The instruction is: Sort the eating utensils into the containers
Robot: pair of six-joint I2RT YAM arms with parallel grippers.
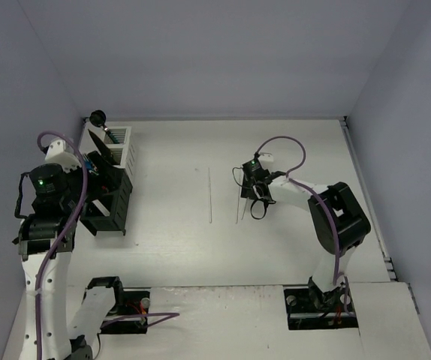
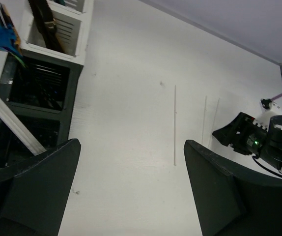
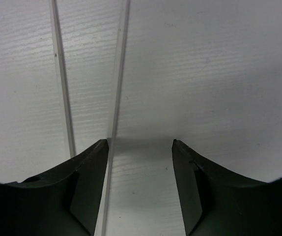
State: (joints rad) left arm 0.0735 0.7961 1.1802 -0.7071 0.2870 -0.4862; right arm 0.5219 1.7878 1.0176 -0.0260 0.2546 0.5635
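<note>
My left gripper (image 2: 132,143) gapes wide; my right gripper (image 3: 140,142), half-open and empty, I'd nudge toward nine o'clock to centre the chopstick (image 3: 119,73) at its fingertip before closing.

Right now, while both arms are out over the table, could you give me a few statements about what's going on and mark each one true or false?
1. The left gripper is open and holds nothing. True.
2. Three thin chopsticks lie flat on the table: a lone chopstick and a pair of chopsticks. True.
3. The right gripper is over the caddies. False: it is over the pair of chopsticks, and the caddies stand beside the left arm.
4. Every caddy is white. False: the white caddy stands next to a black caddy.
</note>
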